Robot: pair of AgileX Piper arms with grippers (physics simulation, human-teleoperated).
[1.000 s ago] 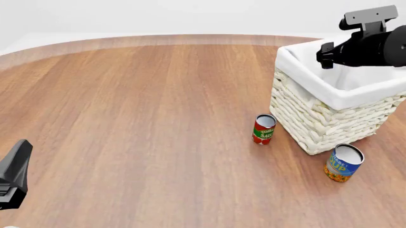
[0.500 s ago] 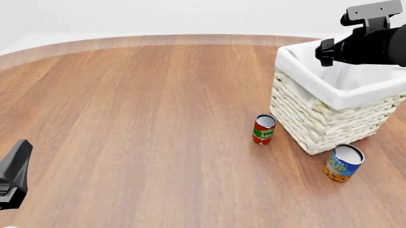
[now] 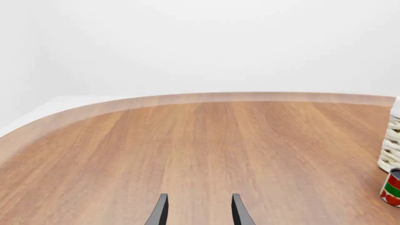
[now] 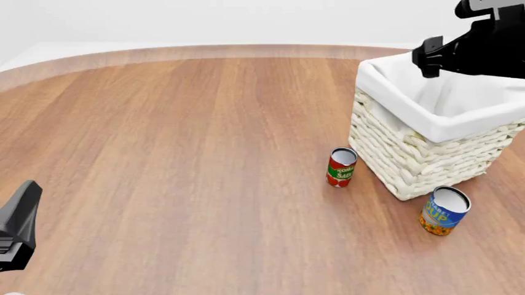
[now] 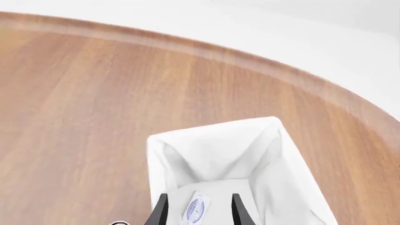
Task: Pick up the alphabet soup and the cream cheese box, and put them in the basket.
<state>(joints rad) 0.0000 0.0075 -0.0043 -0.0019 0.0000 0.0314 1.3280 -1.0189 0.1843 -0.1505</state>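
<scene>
Up at the far right of the front view, the right arm's gripper hangs above the basket, and its wrist camera looks straight down into the white lining. There it is: the cream cheese box lies on the cloth floor of the basket, seen between the two dark fingertips. The jaws stand parted with nothing between them, and the box lies well below them, not gripped.

The basket sits on the right side of the wooden worktop, its cloth folded over the woven rope walls. Just in front of its near corner stands the alphabet soup, upright on the wood, silver top showing, blue and yellow label facing us. It is outside the basket, close beside the wall; whether it touches is hard to say. A little to the left of that corner stands the red and green can, also upright, near the basket but apart from it.

Over on the left, the left arm's gripper sits low at the near left edge of the front view. Its wrist camera shows two fingers spread, empty, pointing across bare wood, with the red and green can just peeking in at the edge.
</scene>
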